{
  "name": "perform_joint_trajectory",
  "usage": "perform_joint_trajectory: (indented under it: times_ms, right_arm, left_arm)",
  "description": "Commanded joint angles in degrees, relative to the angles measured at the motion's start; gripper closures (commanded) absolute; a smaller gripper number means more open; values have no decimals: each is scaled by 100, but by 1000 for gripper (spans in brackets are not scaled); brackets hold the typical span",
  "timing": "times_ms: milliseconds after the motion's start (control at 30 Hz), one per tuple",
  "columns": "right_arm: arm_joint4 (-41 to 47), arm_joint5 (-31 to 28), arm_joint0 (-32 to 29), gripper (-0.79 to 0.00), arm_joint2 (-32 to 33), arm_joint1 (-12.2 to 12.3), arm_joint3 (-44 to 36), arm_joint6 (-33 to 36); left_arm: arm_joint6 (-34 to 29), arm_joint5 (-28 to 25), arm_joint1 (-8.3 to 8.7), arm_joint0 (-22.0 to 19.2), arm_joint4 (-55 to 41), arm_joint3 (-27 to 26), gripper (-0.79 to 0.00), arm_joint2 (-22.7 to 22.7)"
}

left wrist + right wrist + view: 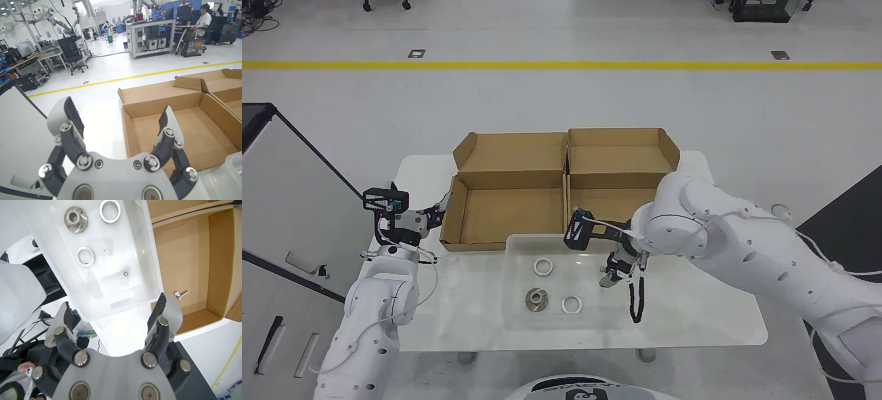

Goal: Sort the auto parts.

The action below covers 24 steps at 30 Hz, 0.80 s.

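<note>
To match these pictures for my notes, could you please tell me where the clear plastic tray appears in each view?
Top view: clear plastic tray in the middle, on the robot's side of the cardboard boxes.
Left wrist view: one tray corner, beside the nearer box.
Right wrist view: tray past the right gripper, alongside the boxes.
Shared landmark: the cardboard boxes.
</note>
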Motion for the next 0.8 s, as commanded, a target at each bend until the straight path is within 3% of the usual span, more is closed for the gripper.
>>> perform_joint_trajectory:
  times_ms: [0,400,767]
  right_arm:
    - [18,68,137,-785,-185,-20,38,-1]
    - [-10,196,554,-785,-1012,-292,286,-1]
    - [-111,229,512,-785,-1308,-571,742,-78]
  left_arm:
    - [0,0,0,0,0,0,-785,0]
    - [0,0,0,0,0,0,-785,0]
    - [0,0,0,0,0,0,-785,0]
